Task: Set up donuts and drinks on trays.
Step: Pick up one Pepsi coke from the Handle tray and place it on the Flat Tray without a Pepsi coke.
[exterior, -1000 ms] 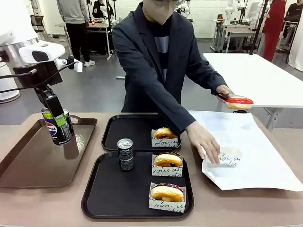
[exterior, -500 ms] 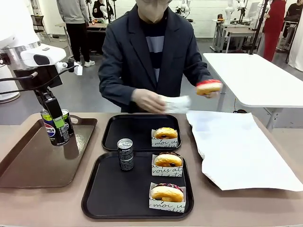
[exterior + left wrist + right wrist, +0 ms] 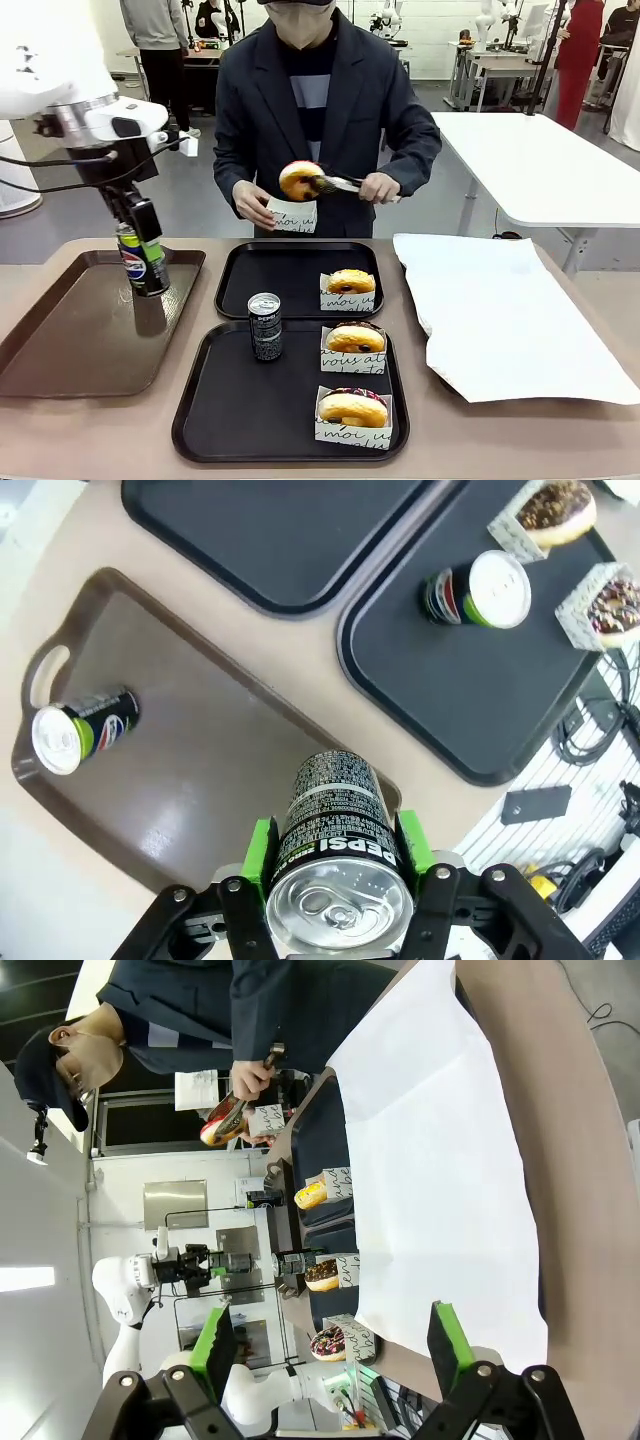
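My left gripper [image 3: 146, 262] is shut on a Pepsi can [image 3: 143, 268] and holds it above the right end of the brown tray [image 3: 70, 340]. In the left wrist view that can [image 3: 338, 855] hangs over the tray's rim. Another Pepsi can [image 3: 80, 730] stands in the tray near its handle. A dark grey can [image 3: 265, 326] and two sleeved donuts [image 3: 355, 340] [image 3: 352, 408] sit on the near black tray [image 3: 230, 410]. One sleeved donut [image 3: 350, 283] sits on the far black tray [image 3: 270, 285]. The person holds a donut [image 3: 300, 180] in tongs over a paper sleeve [image 3: 293, 214]. My right gripper [image 3: 331, 1342] is open with nothing between its fingers.
A large white paper sheet [image 3: 500, 310] covers the table's right side next to the black trays. The person stands at the far edge behind the far tray. Another white table [image 3: 540, 160] is behind on the right.
My left gripper has carried the Pepsi can to the right, toward the brown tray's right end. The person brought the tonged donut from the right to chest height and holds a sleeve under it.
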Controlling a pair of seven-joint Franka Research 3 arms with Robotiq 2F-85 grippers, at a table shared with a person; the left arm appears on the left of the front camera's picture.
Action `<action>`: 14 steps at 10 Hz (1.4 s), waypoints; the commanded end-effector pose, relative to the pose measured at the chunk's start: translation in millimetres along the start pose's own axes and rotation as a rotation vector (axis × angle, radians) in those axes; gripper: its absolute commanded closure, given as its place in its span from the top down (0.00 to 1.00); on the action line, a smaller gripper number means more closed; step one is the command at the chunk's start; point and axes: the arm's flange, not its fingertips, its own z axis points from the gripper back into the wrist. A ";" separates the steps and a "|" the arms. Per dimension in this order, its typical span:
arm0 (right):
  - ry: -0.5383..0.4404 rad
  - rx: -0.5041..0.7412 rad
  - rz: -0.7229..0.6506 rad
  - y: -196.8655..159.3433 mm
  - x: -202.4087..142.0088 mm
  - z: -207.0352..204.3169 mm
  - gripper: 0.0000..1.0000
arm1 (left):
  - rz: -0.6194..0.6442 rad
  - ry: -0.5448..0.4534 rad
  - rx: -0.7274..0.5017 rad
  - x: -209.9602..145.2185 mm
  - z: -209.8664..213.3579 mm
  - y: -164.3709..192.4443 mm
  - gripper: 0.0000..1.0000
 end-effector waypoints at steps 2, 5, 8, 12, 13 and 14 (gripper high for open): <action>0.000 0.011 0.004 0.5 -0.6 0.4 1.00 | 0.034 0.014 0.021 59.0 -2.4 4.4 0.58; 0.000 0.011 0.004 0.5 -0.6 0.4 1.00 | 0.078 0.009 0.066 111.2 -25.8 15.4 0.58; 0.000 0.011 0.004 0.5 -0.6 0.4 1.00 | 0.115 -0.027 0.016 143.8 -57.1 29.7 0.58; 0.000 0.011 0.004 0.5 -0.6 0.4 1.00 | 0.066 0.033 -0.085 100.9 -28.0 20.6 0.58; 0.000 0.011 0.004 0.5 -0.6 0.4 1.00 | -0.010 0.078 -0.106 56.4 20.2 11.3 0.58; 0.000 0.011 0.004 0.5 -0.6 0.4 1.00 | -0.010 0.063 -0.105 21.0 45.3 4.6 0.58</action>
